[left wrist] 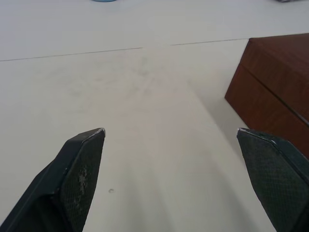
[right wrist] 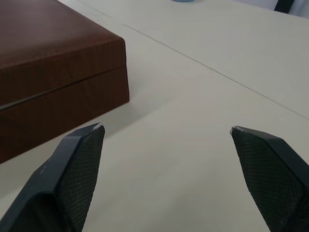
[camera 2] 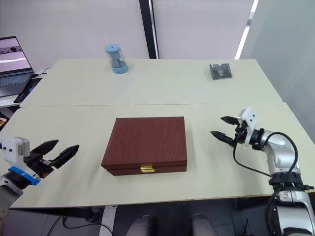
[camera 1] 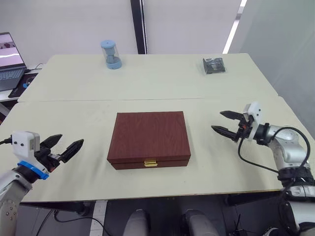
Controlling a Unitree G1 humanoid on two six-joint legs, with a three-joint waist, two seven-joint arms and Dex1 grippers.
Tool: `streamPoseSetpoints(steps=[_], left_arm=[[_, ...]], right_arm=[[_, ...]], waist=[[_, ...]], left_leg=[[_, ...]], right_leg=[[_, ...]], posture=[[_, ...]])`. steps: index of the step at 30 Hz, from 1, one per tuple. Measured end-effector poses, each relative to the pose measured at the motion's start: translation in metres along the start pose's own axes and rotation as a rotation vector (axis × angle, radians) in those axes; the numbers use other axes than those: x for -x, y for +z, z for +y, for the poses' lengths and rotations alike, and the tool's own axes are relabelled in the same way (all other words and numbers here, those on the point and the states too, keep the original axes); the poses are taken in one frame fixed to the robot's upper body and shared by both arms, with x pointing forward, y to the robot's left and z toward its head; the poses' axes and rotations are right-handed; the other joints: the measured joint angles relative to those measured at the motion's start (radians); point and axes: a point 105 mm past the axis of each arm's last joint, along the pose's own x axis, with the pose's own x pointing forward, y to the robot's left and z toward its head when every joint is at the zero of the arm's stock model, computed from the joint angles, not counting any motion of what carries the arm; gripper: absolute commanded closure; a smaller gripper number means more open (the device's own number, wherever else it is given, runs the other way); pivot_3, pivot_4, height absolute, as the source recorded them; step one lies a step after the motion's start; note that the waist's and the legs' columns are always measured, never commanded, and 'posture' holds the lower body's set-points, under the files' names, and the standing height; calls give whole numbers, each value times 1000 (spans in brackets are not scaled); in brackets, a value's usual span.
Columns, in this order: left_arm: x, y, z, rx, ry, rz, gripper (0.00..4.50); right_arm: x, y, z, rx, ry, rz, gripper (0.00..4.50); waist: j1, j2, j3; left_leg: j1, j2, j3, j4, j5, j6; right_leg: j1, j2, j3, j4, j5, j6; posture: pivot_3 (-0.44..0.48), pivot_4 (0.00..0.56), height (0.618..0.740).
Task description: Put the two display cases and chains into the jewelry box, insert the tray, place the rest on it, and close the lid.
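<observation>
The reddish-brown jewelry box point(camera 1: 150, 140) sits in the middle of the near table with its lid point(camera 1: 149, 129) shut flat and a small gold clasp point(camera 1: 150, 162) on the front. My left gripper point(camera 1: 72, 140) hovers open over the table to the box's left, its fingers pointing at the box. Off to the box's right, my right gripper point(camera 1: 216, 121) is open too, also pointing at it. Each wrist view shows a corner of the box point(left wrist: 275, 82) point(right wrist: 53, 63) beyond empty fingers. The display cases, the chains and the tray are out of view.
A dark grey packet point(camera 1: 214, 65) lies at the back right of the far table. A blue cylinder point(camera 1: 111, 54) stands at the back left. A laptop point(camera 1: 10, 61) is on a side desk at the far left. A seam point(camera 1: 147, 99) joins the two tables.
</observation>
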Motion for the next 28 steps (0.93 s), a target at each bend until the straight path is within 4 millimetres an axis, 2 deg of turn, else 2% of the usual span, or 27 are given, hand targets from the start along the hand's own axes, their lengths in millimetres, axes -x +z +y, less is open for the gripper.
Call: streamPoseSetpoints(steps=[3, 10, 16, 23, 28], left_arm=[[2, -5, 9, -28, 16, 39, 0], [2, -1, 23, -69, 24, 74, 0], [0, 5, 30, -87, 19, 78, 0], [-3, 3, 33, -96, 12, 105, 0], [-4, 3, 32, -92, -2, 106, 0]], right_arm=[[13, -13, 3, -13, -28, 43, 88], [46, -33, -4, -41, -126, 119, 88], [56, -33, -8, -18, -134, 151, 88], [72, -38, -14, -9, -156, 197, 88], [73, -40, -13, -14, -157, 201, 88]], waist=[[-1, 0, 0], [0, 0, 0], [-1, 0, 0], [0, 0, 0], [-1, 0, 0]], left_leg=[[0, 0, 0, 0, 0, 0], [0, 0, 1, 0, 0, 0], [0, 0, 0, 0, 0, 0], [0, 0, 0, 0, 0, 0], [0, 0, 1, 0, 0, 0]], right_leg=[[0, 0, 0, 0, 0, 0], [0, -1, 0, 0, 0, 0], [0, 0, 0, 0, 0, 0], [0, -1, 0, 0, 0, 0], [0, -1, 0, 0, 0, 0]], posture=[[0, 150, 740], [0, 150, 740], [0, 150, 740], [0, 150, 740], [0, 150, 740]])
